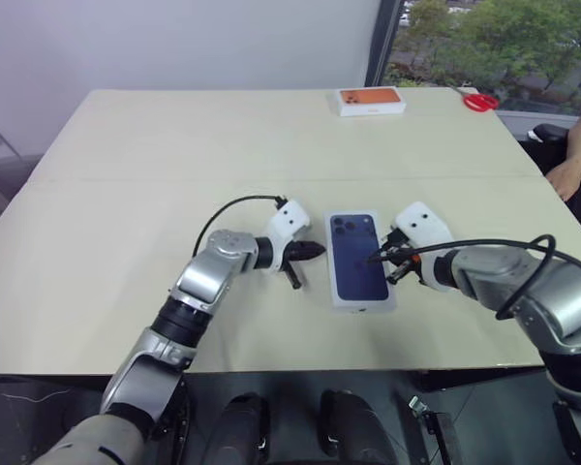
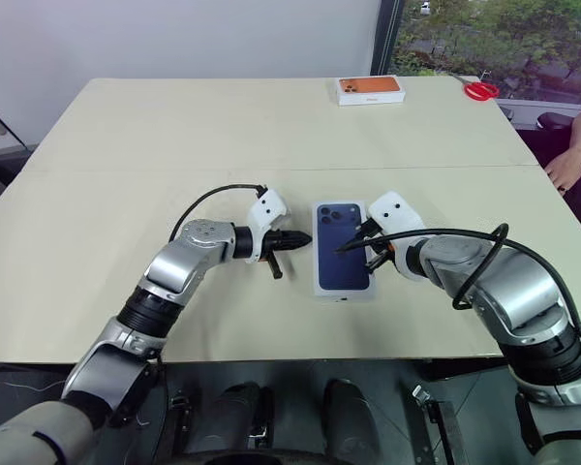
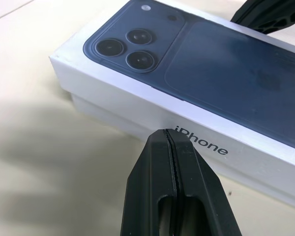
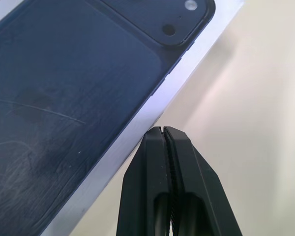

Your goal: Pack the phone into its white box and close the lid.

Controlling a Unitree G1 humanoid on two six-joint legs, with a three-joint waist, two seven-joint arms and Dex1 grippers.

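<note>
Big cream tabletop across the whole scene, with a seam line running side to side about halfway back. Near the front edge, dead centre: the lid, dark blue phone picture facing up, camera cluster at the far end. Sitting down over the white box, a thin strip of the tray peeking out under the lid's side wall, "iPhone" lettering readable on that wall. So closed, or close to it. Phone itself hidden, can't tell if inside.

Left gripper just off the lid's left long side, black fingers pressed flat together, holding nothing, tips right up at the lettered wall. Touching or a hair short, hard to call. Right gripper at the opposite long side, also clamped shut and empty, tips over the lid's white border.

Far back: orange-printed phone box lying flat near the far edge. Red scissors just right of it. A person's hand resting at the table's right edge.
</note>
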